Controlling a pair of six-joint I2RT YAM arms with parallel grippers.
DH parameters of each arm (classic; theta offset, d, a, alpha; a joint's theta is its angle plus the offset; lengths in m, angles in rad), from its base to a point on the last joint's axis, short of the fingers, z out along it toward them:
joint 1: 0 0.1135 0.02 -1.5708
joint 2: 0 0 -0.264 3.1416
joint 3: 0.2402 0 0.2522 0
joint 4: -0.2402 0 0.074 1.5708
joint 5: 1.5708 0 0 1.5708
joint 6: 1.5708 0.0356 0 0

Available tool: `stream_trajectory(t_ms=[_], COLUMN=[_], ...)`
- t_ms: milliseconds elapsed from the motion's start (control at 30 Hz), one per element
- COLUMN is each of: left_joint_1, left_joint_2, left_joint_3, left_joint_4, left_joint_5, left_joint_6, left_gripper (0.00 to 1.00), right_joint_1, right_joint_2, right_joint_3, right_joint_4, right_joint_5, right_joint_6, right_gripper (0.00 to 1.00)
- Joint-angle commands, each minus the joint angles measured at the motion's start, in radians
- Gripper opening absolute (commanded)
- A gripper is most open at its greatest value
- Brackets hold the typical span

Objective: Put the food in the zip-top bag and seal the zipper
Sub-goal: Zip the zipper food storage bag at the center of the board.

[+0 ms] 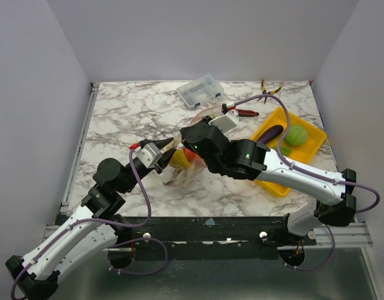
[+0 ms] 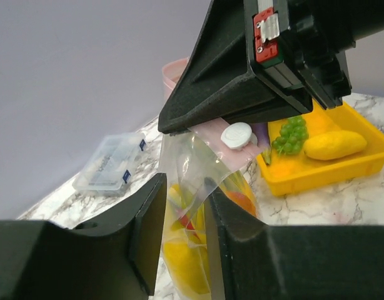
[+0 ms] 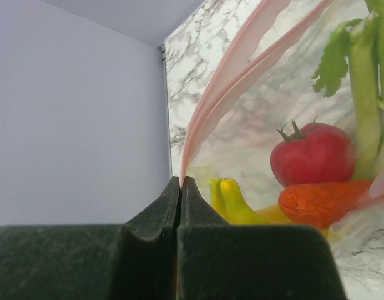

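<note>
The clear zip-top bag (image 1: 177, 165) hangs between my two grippers above the marble table. In the right wrist view it holds a red tomato (image 3: 311, 153), a celery stalk (image 3: 367, 94), yellow pieces (image 3: 232, 200) and an orange piece (image 3: 323, 203). My right gripper (image 3: 181, 181) is shut on one end of the pink zipper (image 3: 229, 75), whose two strips gape apart further along. My left gripper (image 2: 186, 212) is open, its fingers either side of the bag's (image 2: 186, 162) edge. The purple eggplant (image 1: 270, 133) and the green ball (image 1: 296, 135) lie in the yellow tray (image 1: 276, 184).
The rigid compartment box (image 1: 200, 90) stands at the back, with a red-handled tool (image 1: 245, 112) to its right and pliers (image 1: 267, 87) further back. Green grapes (image 2: 292, 134) and a yellow piece (image 2: 336, 144) lie in the tray (image 2: 292, 184). White walls enclose the table.
</note>
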Motion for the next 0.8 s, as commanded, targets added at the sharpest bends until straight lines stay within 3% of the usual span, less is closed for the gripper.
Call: stream_trajectory(t_ms=[0,200,233,300,400,467,500,567,667,767], left_joint_1=[-0.006,-0.007,-0.006,-0.006,-0.005,-0.004,-0.003,-0.001,0.011,0.024], left_joint_2=[-0.015,-0.002,-0.004,-0.001,0.001,-0.001,-0.004,-0.007,-0.007,0.009], left_joint_3=[0.009,0.018,0.018,0.029,0.053,0.062,0.069,0.081,0.102,0.128], left_joint_4=[0.062,0.036,0.032,0.001,-0.070,-0.111,-0.126,-0.145,-0.197,-0.240], left_joint_5=[-0.009,0.017,0.018,0.018,0.025,0.051,0.058,0.038,-0.019,0.006], left_joint_6=[-0.001,0.011,0.018,0.037,0.046,0.028,0.004,-0.060,-0.168,-0.207], left_gripper=[0.35,0.36,0.29,0.01,0.00,0.00,0.00,0.00,0.00,0.00], right_joint_1=[-0.001,-0.002,-0.001,-0.002,-0.002,-0.006,-0.018,-0.039,-0.066,-0.088], right_joint_2=[0.010,0.044,0.043,0.042,0.020,-0.029,-0.070,-0.156,-0.265,-0.323], right_joint_3=[0.044,0.078,0.077,0.071,0.032,-0.063,-0.136,-0.251,-0.325,-0.340], right_joint_4=[0.077,0.079,0.078,0.080,0.145,0.314,0.411,0.539,0.575,0.561], right_joint_5=[-0.008,-0.031,-0.033,-0.027,-0.023,-0.054,-0.139,-0.245,-0.282,-0.432], right_joint_6=[0.000,-0.012,-0.015,-0.020,-0.141,-0.369,-0.520,-0.723,-0.899,-1.142], right_gripper=[0.00,0.00,0.00,0.00,0.02,0.21,0.37,0.51,0.59,0.62])
